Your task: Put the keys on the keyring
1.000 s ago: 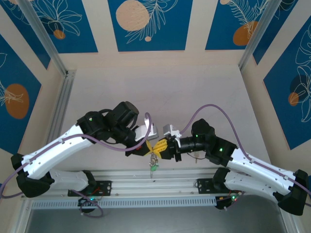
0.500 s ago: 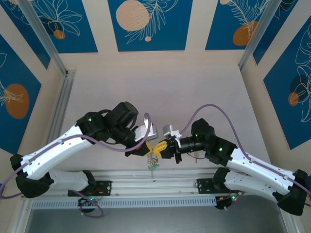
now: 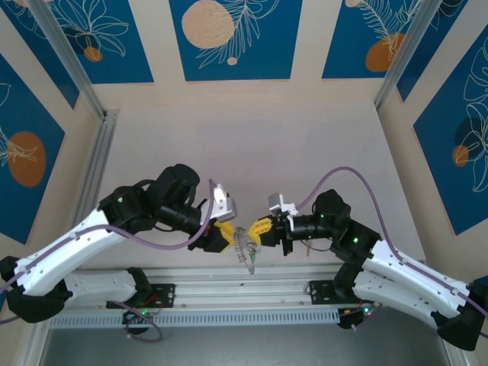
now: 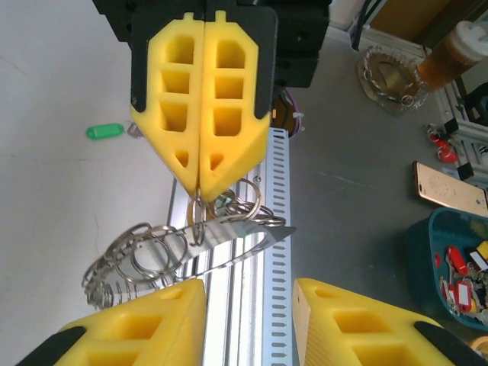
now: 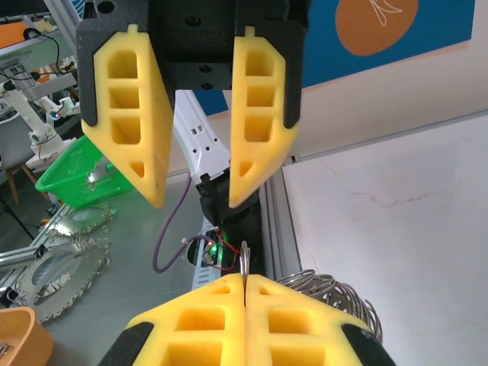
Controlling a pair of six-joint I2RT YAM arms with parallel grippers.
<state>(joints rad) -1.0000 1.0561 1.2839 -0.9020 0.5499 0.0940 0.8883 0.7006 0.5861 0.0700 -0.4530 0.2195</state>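
The keyring [image 4: 145, 255] hangs over the table's [image 4: 46, 198] near edge, its wire pinched in the clenched right fingers [image 4: 175, 114]. The left fingers [image 4: 152, 320] stand released just beside it. A green-tagged key [image 4: 104, 131] lies on the table.

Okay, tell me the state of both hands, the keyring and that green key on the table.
Left hand: open, holding nothing.
Right hand: shut on the keyring.
Keyring: held up in the air, small rings strung on it.
Green-tagged key: lying loose on the table, not on the keyring.
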